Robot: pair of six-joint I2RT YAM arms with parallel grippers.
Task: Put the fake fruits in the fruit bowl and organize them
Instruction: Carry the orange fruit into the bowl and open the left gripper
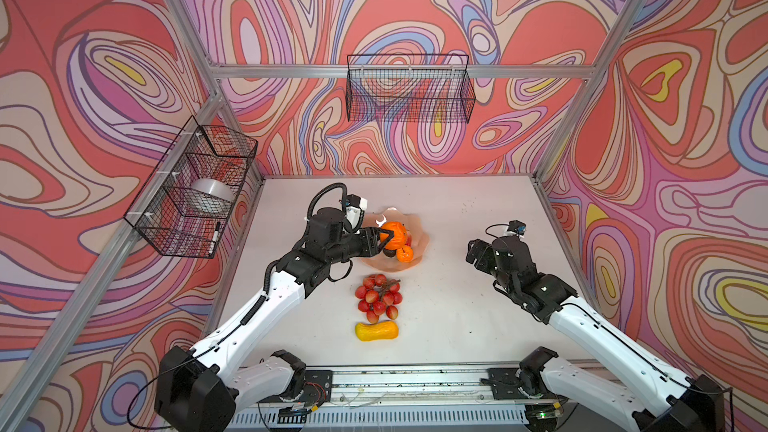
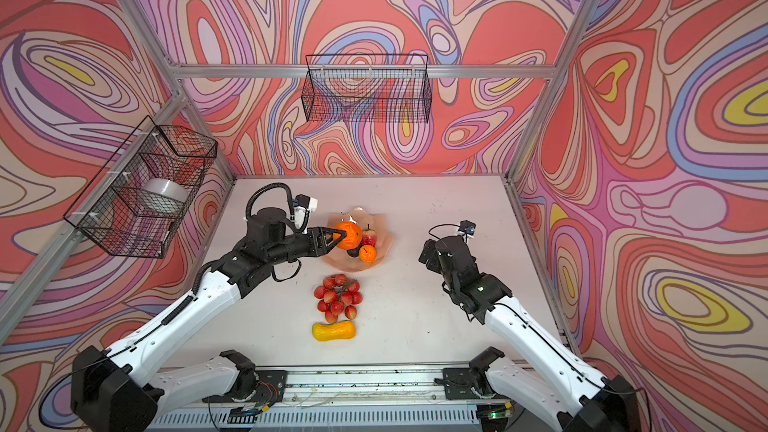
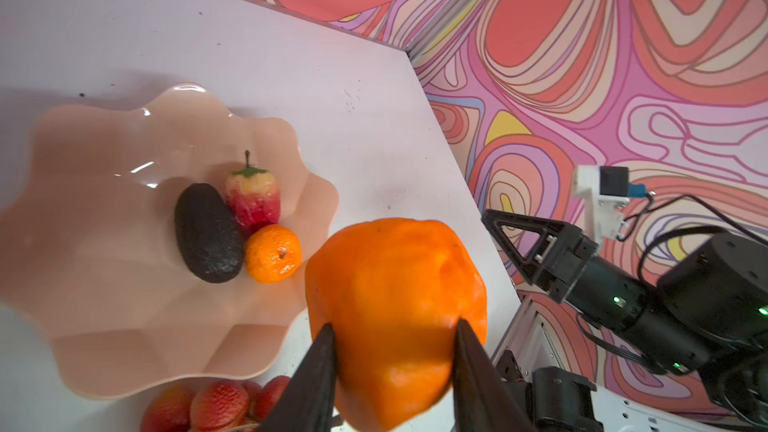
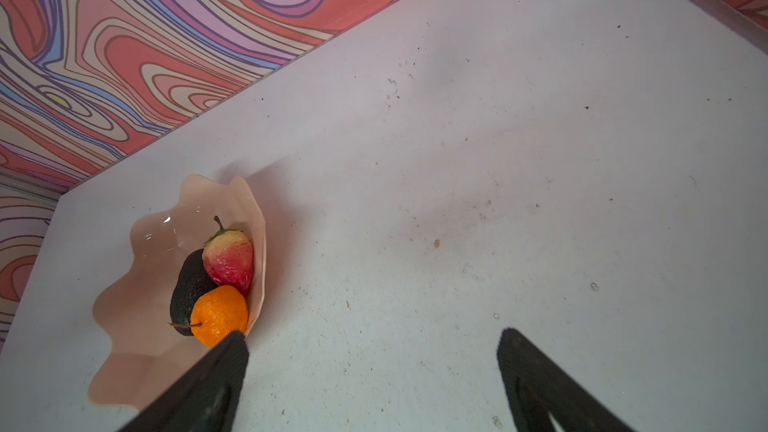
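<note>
Fruit in transit: the left hand (image 3: 395, 330) grips a large, glossy orange plastic fruit (image 3: 395, 284) across its middle, one dark finger on either side. In both top views it hangs over the pale peach-pink, scallop-rimmed fruit bowl (image 1: 417, 238) at the centre of the white desk (image 1: 457, 209). Three pieces already lie together in the bowl: a dark, rough avocado (image 3: 208, 234), a red strawberry with a green cap (image 3: 253, 201) and a small tangerine (image 3: 273, 254).

On the desk just in front of the bowl are a red grape bunch (image 1: 379, 297) and, nearer the robot, a yellow elongated gourd (image 1: 377, 331). The right hand (image 4: 372, 337) hovers wide and empty to the bowl's right.

The held fruit looks light and hollow. Its skin appears slightly flattened in the left wrist view, which suggests a shell that gives under pressure, so a moderate squeeze at the widest part should do. Round and smooth, it would probably roll on release, and the bowl's bare floor beside the avocado looks the safest landing. The grapes will likely flop and are best taken near the stem. The gourd should be gripped at its narrower waist.
</note>
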